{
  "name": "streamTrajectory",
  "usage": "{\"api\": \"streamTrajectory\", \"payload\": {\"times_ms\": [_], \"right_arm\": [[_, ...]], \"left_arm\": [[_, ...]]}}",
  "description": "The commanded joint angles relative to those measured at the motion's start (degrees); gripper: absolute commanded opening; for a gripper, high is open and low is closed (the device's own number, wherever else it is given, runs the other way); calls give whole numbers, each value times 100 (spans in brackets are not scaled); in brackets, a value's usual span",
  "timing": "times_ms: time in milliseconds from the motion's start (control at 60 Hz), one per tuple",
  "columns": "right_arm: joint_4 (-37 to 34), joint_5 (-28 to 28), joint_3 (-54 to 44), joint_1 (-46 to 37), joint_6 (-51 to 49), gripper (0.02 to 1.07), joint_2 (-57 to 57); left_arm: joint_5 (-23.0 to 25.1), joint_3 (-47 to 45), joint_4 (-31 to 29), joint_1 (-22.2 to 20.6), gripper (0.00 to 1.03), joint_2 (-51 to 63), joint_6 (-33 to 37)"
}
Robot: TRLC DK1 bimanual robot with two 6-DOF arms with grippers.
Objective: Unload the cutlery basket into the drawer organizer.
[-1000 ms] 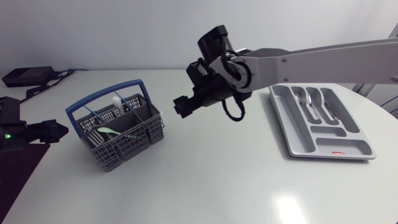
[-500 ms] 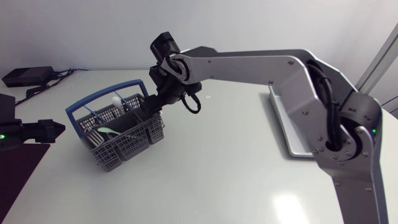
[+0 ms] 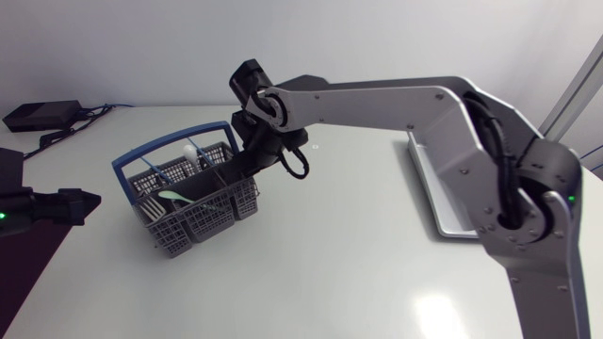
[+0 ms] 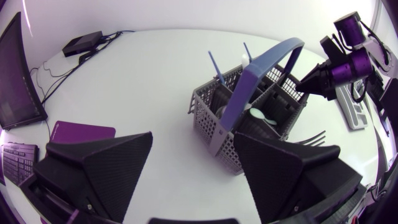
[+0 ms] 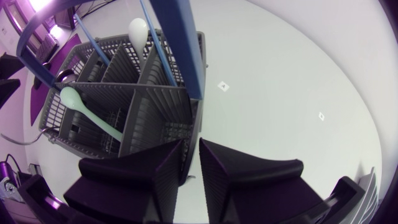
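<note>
Your table [image 3: 311, 273] is white and shiny. At its far left side sits a small black box [image 3: 42, 115] with cables. A dark purple mat [image 3: 24, 268] lies at the near left side.

The grey cutlery basket [image 3: 203, 212] stands on the left half of the table, and its blue handle [image 3: 151, 151] is up. A pale green spoon [image 5: 84, 109] and a white spoon [image 5: 138, 30] stand in it, and a fork [image 4: 311, 138] pokes out past one side. The drawer organizer [image 3: 433, 188] lies far off on the right side of the table. Your right arm hides most of it.

Your right arm comes in from the right and goes across the table to the basket. The right gripper [image 5: 193, 149] is at the basket's right end wall. Its fingers are pinched close together on that wall, one on each side.

Your left gripper [image 4: 193, 137] is well above the table at the left side, a little way from the basket and pointing at it. Its fingers are spread wide and hold nothing.

One second ago the right gripper was in the air between the basket and the organizer, and you could see the whole organizer. Half a second ago it reached the basket. Since then the basket has slid a little to the right.
</note>
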Motion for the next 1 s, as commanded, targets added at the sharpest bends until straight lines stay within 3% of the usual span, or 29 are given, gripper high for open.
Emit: {"api": "streamTrajectory", "payload": {"times_ms": [0, 217, 417, 500, 550, 600, 650, 817, 983], "right_arm": [[-101, 197, -756, -170, 116, 23, -342], [374, 258, -2681, -592, 98, 24, -1678], [620, 258, -4280, -926, 80, 25, -2952], [725, 293, -4816, -961, 107, 30, -3392], [760, 293, -4966, -961, 124, 40, -3541], [760, 285, -5071, -961, 160, 66, -3726], [743, 285, -5133, -952, 186, 85, -3919], [743, 285, -5432, -1067, 124, 88, -4930], [910, 285, -5845, -1418, 1, 89, -5501]], "left_arm": [[33, -158, -95, -87, 91, -57, 140], [33, -273, -104, -342, 91, -101, 166], [-46, -369, -104, -984, 91, -101, 166], [-46, -396, -86, -1405, 91, -75, 166], [-55, -396, -51, -1678, 91, -13, 166], [-55, -378, -7, -2003, 91, 57, 157], [-63, -317, 28, -2319, 91, 127, 157], [-213, 17, 309, -3181, 91, 584, 140], [-222, 140, 617, -3304, 91, 962, 148]]}}
